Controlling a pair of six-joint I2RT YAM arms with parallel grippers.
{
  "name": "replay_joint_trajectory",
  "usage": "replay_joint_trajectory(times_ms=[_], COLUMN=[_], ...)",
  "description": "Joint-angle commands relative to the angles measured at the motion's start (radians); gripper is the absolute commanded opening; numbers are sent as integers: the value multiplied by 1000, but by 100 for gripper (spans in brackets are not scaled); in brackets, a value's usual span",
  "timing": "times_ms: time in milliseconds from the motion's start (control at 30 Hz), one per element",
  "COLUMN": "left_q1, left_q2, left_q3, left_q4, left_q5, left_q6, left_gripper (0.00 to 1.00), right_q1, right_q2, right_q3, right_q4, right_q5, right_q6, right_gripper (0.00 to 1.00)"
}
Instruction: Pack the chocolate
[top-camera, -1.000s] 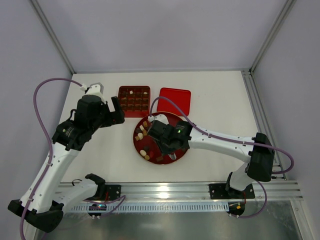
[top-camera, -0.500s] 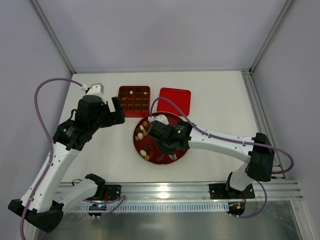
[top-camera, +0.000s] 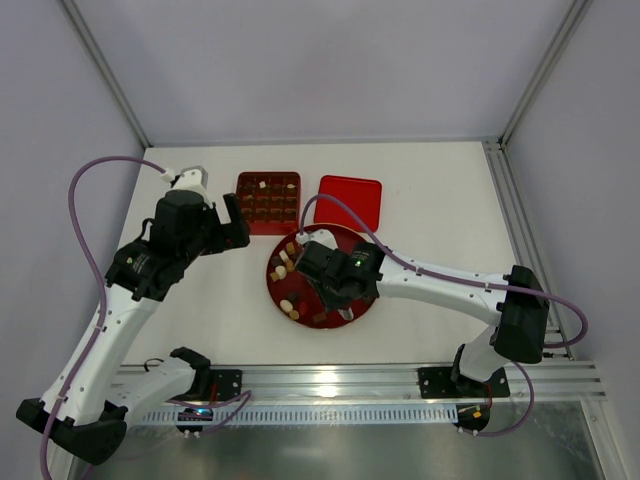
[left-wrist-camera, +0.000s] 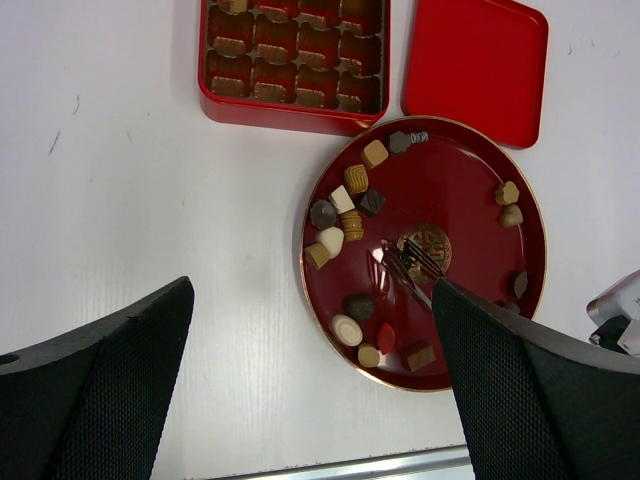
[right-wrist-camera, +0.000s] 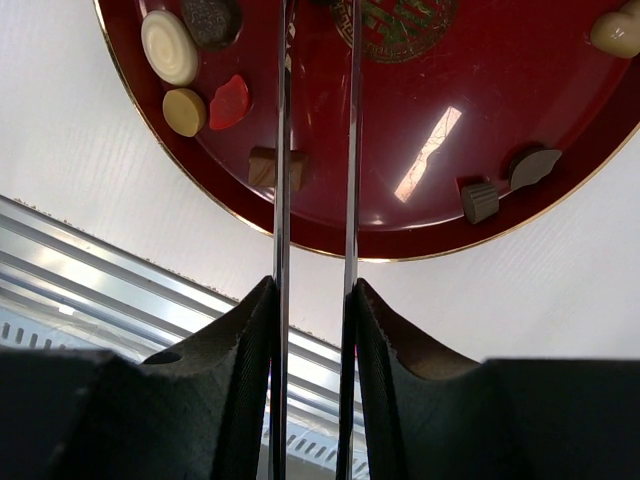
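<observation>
- The left end effector hangs wide open and empty over bare table, left of everything. It looks best kept there, out of the carrying lane.
- The red box sits at the far side, just beside the plate's upper-left rim. Several compartments already hold pieces, but its top row is cut off in the left wrist view, so pick a free cell from overhead.
- The chocolate lies mostly on the left half of the round red plate, crowded and nearly touching. A few loose pieces ring the near and right rim.
- The right end effector is clamped narrowly on thin metal tongs. Their tips sit just beside the gold emblem with nothing between them, as far as I can tell.
- A brown block lies by the plate's near rim. It stands apart from its neighbours, so it seems the easiest target.
- To do this well, straddle one piece squarely, squeeze gently so it doesn't skid on the glossy plate, then lift clear of the rim before swinging boxward.
- The flat red lid lies right of the box, clear of that route.
</observation>
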Motion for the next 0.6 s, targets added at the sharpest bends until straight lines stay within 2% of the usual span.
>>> replay_joint_trajectory(times_ms=[0, 567], left_q1=[1, 1], left_q2=[-5, -4], left_q3=[0, 3], left_q4=[32, 30], left_q5=[4, 4], left_q6=[5, 6], left_gripper=[100, 100], right_q1=[-3, -6], right_q2=[-47, -69], right_q3=[41, 63], right_q4=[-5, -25], right_q5=[31, 60], right_q6=[-13, -13], right_gripper=[37, 37])
